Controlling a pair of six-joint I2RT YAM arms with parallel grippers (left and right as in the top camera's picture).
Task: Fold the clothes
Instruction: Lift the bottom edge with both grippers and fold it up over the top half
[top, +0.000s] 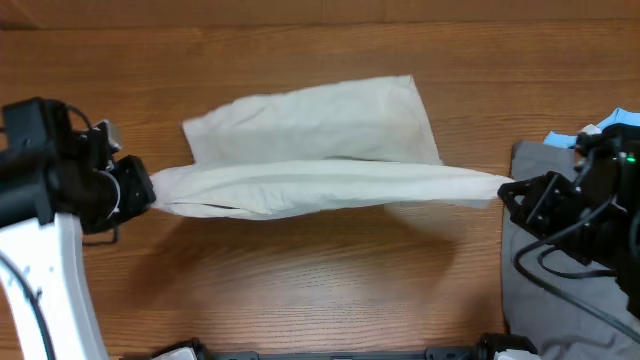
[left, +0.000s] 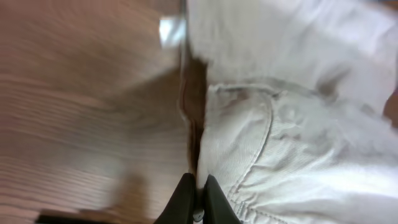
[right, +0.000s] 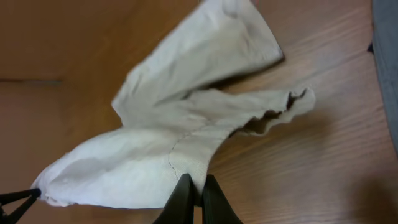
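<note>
The cream shorts are stretched between my two grippers above the wooden table, with the rear part still resting on it. My left gripper is shut on the shorts' left end; the left wrist view shows its jaws pinching the fabric beside a stitched seam and gathered waistband. My right gripper is shut on the shorts' right end; the right wrist view shows its jaws pinching the cloth edge, the rest of the shorts trailing away over the table.
A grey garment lies at the table's right edge under my right arm, also at the right wrist view's edge. A light-blue garment lies behind it. Bare wooden table is in front.
</note>
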